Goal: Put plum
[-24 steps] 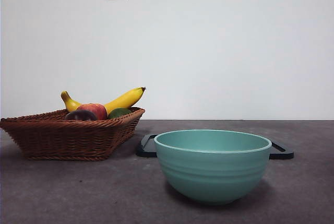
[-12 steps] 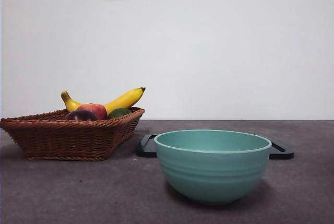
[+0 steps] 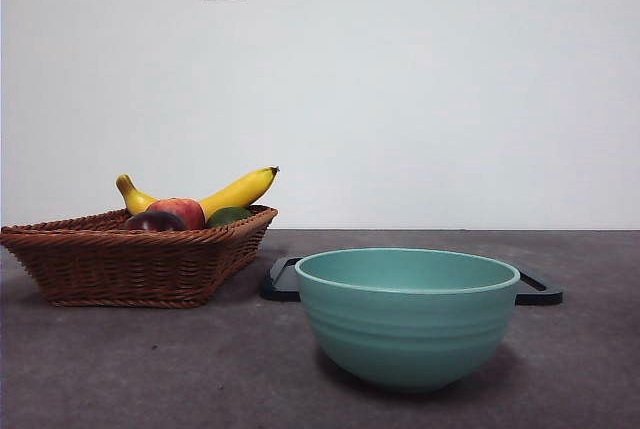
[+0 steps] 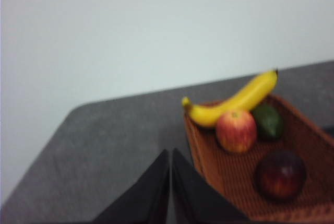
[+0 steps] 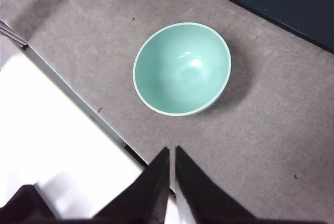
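The dark purple plum (image 4: pixel 280 175) lies in the brown wicker basket (image 4: pixel 309 140), near its front; in the front view only its top (image 3: pixel 154 221) shows above the basket rim (image 3: pixel 130 241). A teal bowl (image 3: pixel 407 314) stands empty at the front middle of the table and also shows in the right wrist view (image 5: pixel 181 69). My left gripper (image 4: pixel 170 161) is shut and empty, high up beside the basket. My right gripper (image 5: pixel 171 157) is shut and empty, high above the table, apart from the bowl. Neither gripper shows in the front view.
In the basket also lie a yellow banana (image 3: pixel 238 190), a red-and-yellow apple (image 3: pixel 180 212) and a small green fruit (image 3: pixel 228 216). A black tray (image 3: pixel 538 289) lies flat behind the bowl. The table's edge (image 5: pixel 78 98) runs close to the bowl in the right wrist view.
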